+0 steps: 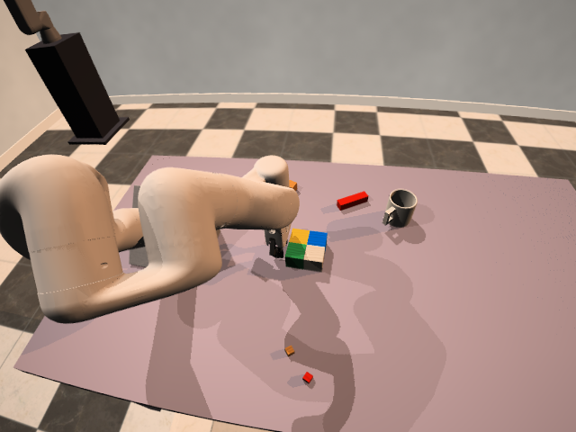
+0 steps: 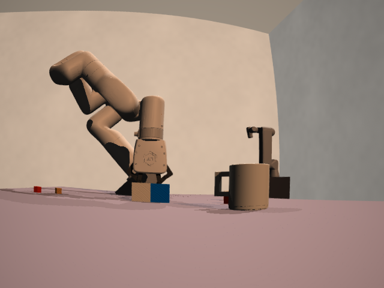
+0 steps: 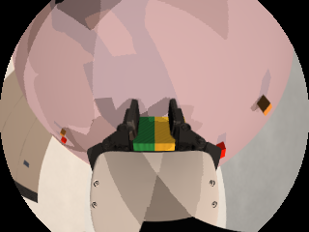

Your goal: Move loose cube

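Four cubes stand together as a square on the pink mat: yellow point(image 1: 300, 235), blue point(image 1: 318, 238), green point(image 1: 295, 251) and beige point(image 1: 314, 253). I see no gaps between them. My gripper point(image 1: 275, 248) is low at the mat, right beside the square's left side, next to the green and yellow cubes. In the wrist view its fingers stand partly open, with the side faces of the green cube point(image 3: 147, 133) and the yellow cube point(image 3: 164, 133) just ahead of them. Nothing is held between the fingers. The exterior view shows the gripper point(image 2: 150, 179) behind the beige cube point(image 2: 141, 192) and the blue cube point(image 2: 159, 192).
A grey mug point(image 1: 400, 206) and a red bar point(image 1: 352, 200) lie to the back right of the square. A small orange block point(image 1: 290, 350) and a small red block point(image 1: 307, 377) lie near the front. Another orange block point(image 1: 292, 184) peeks from behind the arm. A black stand point(image 1: 74, 84) is far left.
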Available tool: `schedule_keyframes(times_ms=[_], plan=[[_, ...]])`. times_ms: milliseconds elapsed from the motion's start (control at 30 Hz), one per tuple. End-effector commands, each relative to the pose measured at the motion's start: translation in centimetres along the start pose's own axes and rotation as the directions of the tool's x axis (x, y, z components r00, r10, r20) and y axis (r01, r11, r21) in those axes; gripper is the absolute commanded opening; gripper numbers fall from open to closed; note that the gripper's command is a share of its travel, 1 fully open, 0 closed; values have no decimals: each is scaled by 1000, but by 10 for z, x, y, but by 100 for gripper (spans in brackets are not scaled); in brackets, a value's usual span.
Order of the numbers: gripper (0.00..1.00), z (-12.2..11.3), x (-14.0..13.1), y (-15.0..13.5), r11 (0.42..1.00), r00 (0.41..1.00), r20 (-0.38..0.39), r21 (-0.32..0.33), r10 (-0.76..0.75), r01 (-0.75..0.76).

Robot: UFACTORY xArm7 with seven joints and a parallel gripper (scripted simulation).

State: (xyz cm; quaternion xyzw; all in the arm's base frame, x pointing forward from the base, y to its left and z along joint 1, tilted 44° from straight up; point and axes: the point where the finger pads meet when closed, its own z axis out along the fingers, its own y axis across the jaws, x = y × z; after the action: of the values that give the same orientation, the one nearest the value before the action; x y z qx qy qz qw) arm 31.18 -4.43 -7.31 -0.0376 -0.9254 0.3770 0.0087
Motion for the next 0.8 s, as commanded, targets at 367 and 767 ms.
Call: schedule_keyframes(times_ms=[367, 767], plan=[[46, -1, -2, 1, 1000, 1000, 3, -2, -1, 1], [46, -1, -7, 2, 1000, 1000, 3, -2, -1, 1]])
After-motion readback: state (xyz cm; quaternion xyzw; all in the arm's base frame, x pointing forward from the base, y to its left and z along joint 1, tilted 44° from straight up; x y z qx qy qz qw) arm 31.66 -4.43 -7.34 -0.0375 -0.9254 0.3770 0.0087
